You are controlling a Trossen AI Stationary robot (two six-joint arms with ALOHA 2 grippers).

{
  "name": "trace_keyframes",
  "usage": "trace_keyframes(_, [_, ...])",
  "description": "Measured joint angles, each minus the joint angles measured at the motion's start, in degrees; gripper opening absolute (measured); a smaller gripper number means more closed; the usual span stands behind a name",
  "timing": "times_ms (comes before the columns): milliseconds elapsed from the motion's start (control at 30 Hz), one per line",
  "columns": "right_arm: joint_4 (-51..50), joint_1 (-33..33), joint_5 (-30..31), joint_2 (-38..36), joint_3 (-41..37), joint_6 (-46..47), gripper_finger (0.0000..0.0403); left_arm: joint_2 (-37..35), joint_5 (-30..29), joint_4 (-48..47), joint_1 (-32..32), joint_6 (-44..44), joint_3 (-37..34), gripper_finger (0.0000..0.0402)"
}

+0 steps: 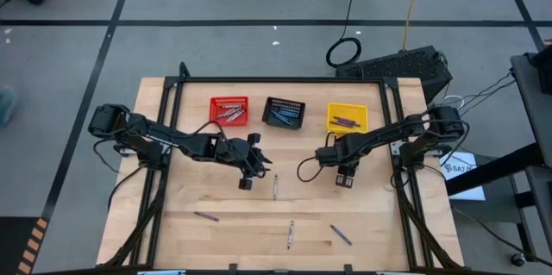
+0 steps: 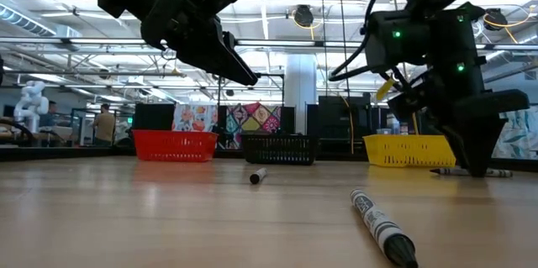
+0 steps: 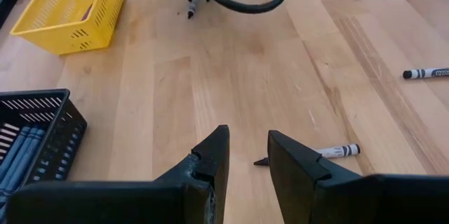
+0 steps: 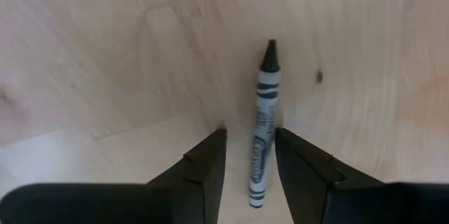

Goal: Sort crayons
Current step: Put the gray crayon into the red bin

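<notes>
My right gripper [image 4: 250,155] is down at the wooden table [image 4: 105,62], fingers parted around a thin grey paper-wrapped crayon [image 4: 262,129] lying flat between them, not yet clamped. My left gripper [image 3: 245,155] hovers open, another grey crayon [image 3: 335,152] lying just beside one fingertip.

Crayon [image 4: 261,136] wrapper print reads "Crayola".
</notes>
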Motion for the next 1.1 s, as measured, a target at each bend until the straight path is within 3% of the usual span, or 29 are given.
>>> trace_keyframes(300, [2.3, -0.5, -0.4, 0.1, -0.8, -0.1, 0.0107, 0.0, 0.0, 0.2, 0.0, 0.0, 0.0, 0.0101])
trace_keyframes(600, [2.7, -0.5, -0.8, 0.2, -0.8, 7.2, 0.0010, 0.0, 0.0, 0.3, 0.0, 0.0, 0.0, 0.0101])
trace_keyframes(867, [3.2, -0.3, -0.3, 0.2, -0.6, 16.2, 0.0003, 0.0, -0.5, 0.2, 0.0, 0.0, 0.0, 0.0101])
trace_keyframes(1100, [2.2, 1.1, 3.0, 0.6, 2.5, 16.0, 0.0001, 0.0, -0.7, 0.5, 0.3, -1.5, 0.0, 0.0101])
